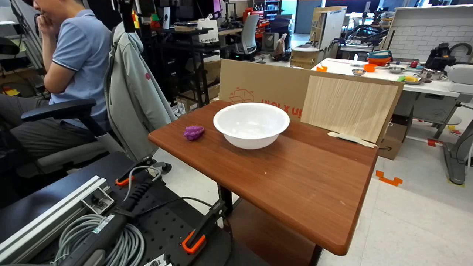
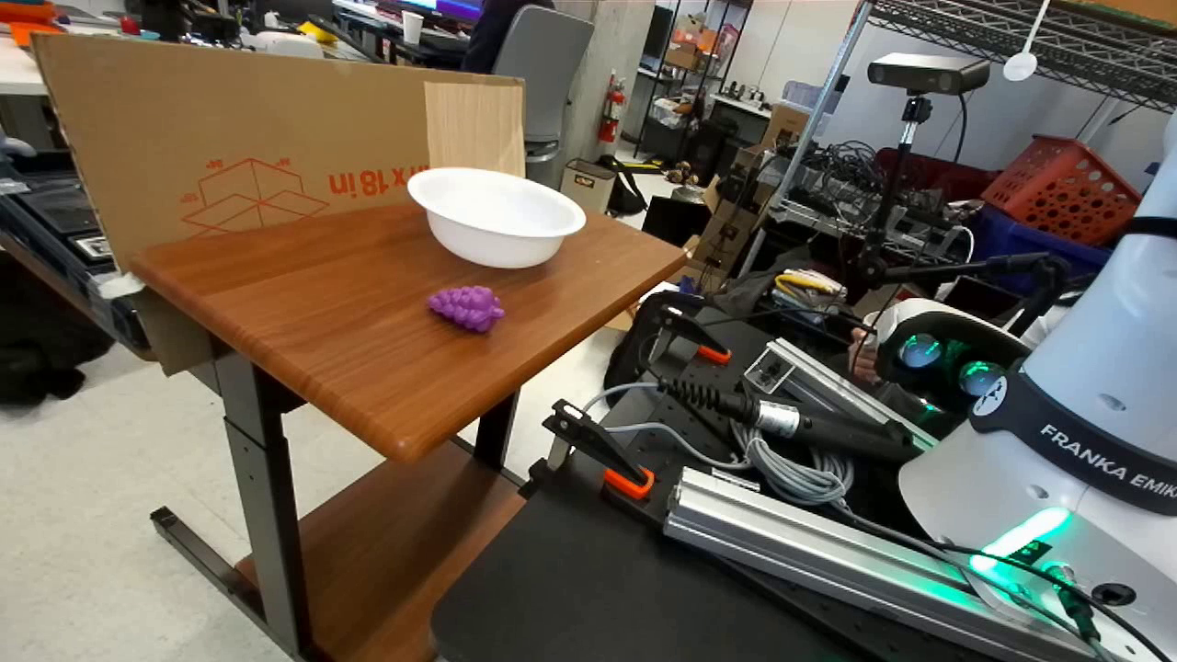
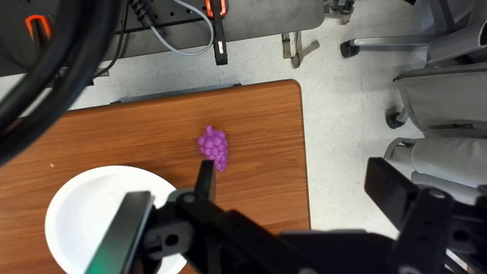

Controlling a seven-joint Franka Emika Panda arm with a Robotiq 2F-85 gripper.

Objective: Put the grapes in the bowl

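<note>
The grapes (image 1: 193, 133), a small purple lumpy cluster, lie on the brown wooden table (image 1: 295, 181) beside the bowl, near a table edge. They also show in an exterior view (image 2: 467, 307) and in the wrist view (image 3: 214, 146). The wide white bowl (image 1: 251, 143) stands upright, apart from the grapes; it also shows in an exterior view (image 2: 492, 246). Nothing shows inside it. In the wrist view the bowl (image 3: 85, 213) is partly hidden by the gripper. My gripper (image 3: 291, 163) is open and empty, above the table's end. Its left fingertip appears just below the grapes. Only the first exterior view shows the gripper.
A cardboard panel (image 1: 266, 83) with a light wood board (image 1: 351, 105) stands along the table's far side. A black bench (image 2: 607, 579) with orange clamps, cables and an aluminium bar lies between table and robot base. A chair (image 1: 129, 88) with a seated person is near the grapes' end.
</note>
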